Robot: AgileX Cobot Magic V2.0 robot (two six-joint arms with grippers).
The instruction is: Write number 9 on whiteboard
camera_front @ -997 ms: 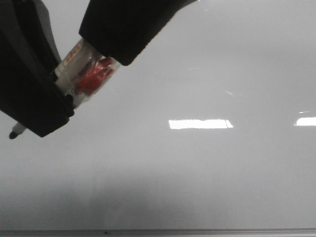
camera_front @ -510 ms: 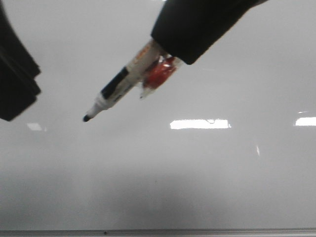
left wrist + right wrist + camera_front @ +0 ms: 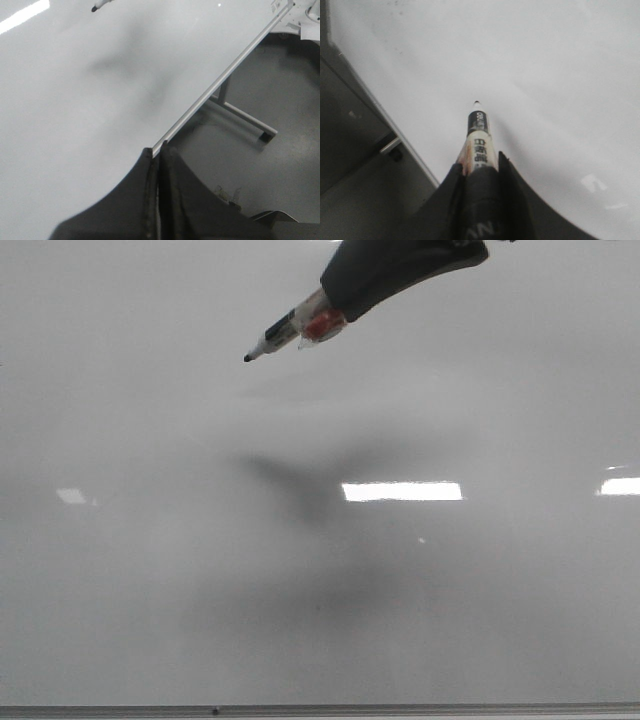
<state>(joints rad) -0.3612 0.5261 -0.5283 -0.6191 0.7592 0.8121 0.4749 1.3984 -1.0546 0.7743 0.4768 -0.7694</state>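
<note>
Glossy grey-white fills nearly everything I see: the whiteboard lies flat ahead of me, its thin metal edge along the near side, with bright light reflections on its face. In the left wrist view the floor and a stand leg show past that edge.

As for progress, I judge the writing has not begun. I can find no stroke of the 9 anywhere on the board in any view (only soft shadows and those white glints, which are not ink). So everything is left: bring the tip down, draw the loop, pull the tail.

My right gripper is clamped on the marker, uncapped, its black tip pointing down and to the left over the far part of the board. The tip looks to be clear of the surface, since its shadow falls well apart from it, though I can't be certain of the gap. The right wrist view shows the barrel held straight between the fingers.

My left gripper sits near the board's edge with its jaws pressed together, holding nothing.

Containers: none in view, so nothing to report there.
</note>
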